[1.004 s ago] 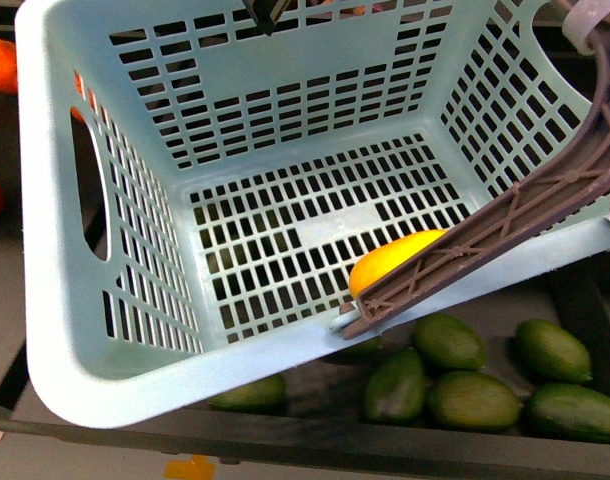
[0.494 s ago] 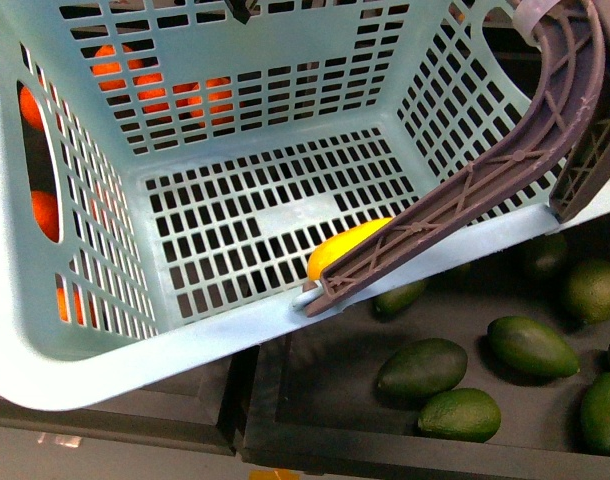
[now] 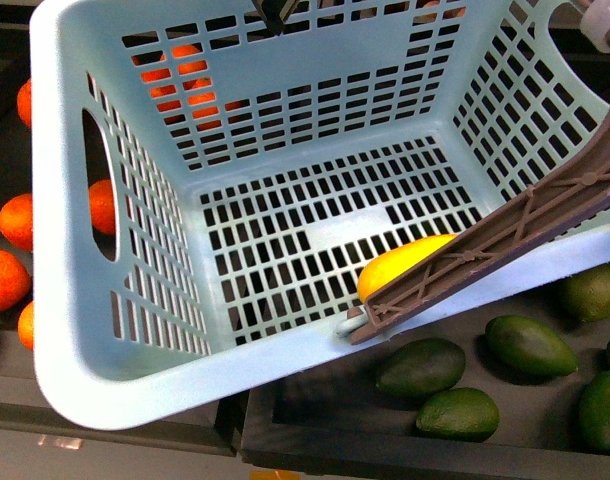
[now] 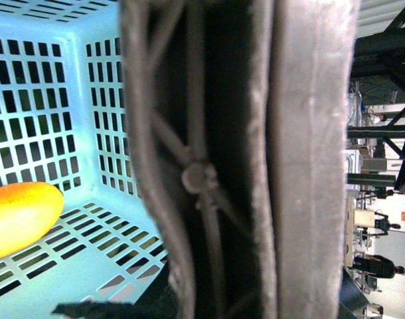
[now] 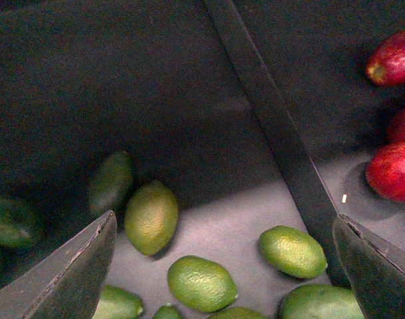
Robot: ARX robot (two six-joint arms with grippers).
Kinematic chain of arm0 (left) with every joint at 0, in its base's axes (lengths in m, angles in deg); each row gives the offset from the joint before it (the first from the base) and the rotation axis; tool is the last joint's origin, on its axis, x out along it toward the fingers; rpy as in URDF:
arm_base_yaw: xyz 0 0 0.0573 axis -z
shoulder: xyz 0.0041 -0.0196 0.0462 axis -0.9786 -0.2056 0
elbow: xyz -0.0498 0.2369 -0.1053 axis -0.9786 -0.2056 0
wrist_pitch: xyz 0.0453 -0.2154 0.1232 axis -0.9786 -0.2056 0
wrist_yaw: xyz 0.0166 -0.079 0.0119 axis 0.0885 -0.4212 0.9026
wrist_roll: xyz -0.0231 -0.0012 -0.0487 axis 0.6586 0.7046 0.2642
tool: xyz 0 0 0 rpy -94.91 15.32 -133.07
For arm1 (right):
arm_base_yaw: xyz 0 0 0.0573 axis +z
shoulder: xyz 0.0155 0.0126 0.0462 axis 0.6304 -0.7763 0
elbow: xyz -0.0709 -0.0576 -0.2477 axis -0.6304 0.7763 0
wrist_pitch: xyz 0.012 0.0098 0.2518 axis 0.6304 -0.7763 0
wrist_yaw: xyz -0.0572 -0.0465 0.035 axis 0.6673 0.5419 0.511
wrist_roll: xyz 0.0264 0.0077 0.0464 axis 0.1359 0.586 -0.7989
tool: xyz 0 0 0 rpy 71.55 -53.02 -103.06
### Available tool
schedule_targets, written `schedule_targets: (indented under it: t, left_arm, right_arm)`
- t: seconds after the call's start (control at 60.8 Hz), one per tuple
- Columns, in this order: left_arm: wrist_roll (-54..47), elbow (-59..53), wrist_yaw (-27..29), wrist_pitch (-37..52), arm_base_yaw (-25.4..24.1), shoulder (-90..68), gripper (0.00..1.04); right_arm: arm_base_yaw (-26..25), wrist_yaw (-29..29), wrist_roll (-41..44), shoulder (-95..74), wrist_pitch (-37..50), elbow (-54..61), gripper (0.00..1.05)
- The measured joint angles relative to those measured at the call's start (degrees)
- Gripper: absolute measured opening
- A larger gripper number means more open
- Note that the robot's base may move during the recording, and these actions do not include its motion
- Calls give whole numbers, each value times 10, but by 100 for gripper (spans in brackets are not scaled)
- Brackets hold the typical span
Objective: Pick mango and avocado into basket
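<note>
The light teal basket (image 3: 135, 340) hangs tilted and fills most of the front view. The yellow mango (image 3: 405, 262) lies on its slotted floor in the near corner, half behind the grey-brown handle (image 3: 505, 238). It shows again as the mango (image 4: 20, 216) in the left wrist view. My left gripper is shut on the basket's handle (image 4: 209, 159); the bar hides its fingers. My right gripper (image 5: 226, 269) hangs open over a dark bin, with an avocado (image 5: 202, 284) between its fingers and another avocado (image 5: 292, 251) beside it. More avocados, such as (image 3: 420, 367), lie below the basket.
Oranges (image 3: 5, 280) fill the bin to the left of the basket. Red fruits (image 5: 393, 173) lie in the compartment past a black divider (image 5: 282, 146). Black bin walls (image 3: 255, 430) run under the basket's near rim.
In the front view the basket swung left, then back to the right. The mango stayed in the near corner. Oranges now show at the left.
</note>
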Motion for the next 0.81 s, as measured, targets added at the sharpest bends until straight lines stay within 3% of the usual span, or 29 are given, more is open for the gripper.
schedule_targets:
  t: [0.296, 0.806]
  left_arm:
    - [-3, 0, 7, 0, -1, 0, 14]
    - [-2, 0, 4, 0, -1, 0, 14]
  right_arm:
    - [22, -14, 40, -278, -2, -148, 96]
    - [85, -17, -15, -415, -41, -294, 96]
